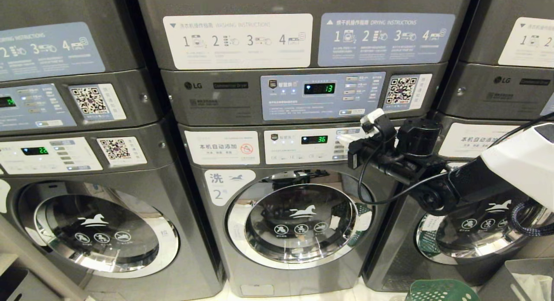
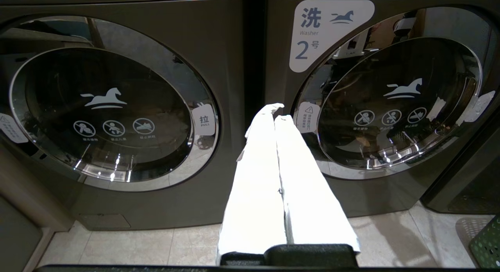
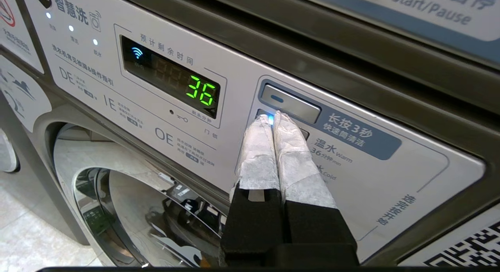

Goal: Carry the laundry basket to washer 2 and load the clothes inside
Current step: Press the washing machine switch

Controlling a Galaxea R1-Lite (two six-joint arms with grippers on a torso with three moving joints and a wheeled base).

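The right hand (image 3: 272, 117), closed and empty, is pressed against a lit button (image 3: 267, 116) on washer 2's panel (image 3: 164, 119). The left hand (image 2: 275, 111), also closed, is held low before washer 2 (image 2: 394, 104). The basket (image 1: 439, 290) is seen on the floor at right.

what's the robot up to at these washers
The right hand, fingers shut, is pressing a lit button on the grey control panel of the dark grey front-loading washer number 2, whose green display reads 36. The round glass door is closed. The left hand hangs shut and idle. A green perforated laundry basket sits on the floor to the right.
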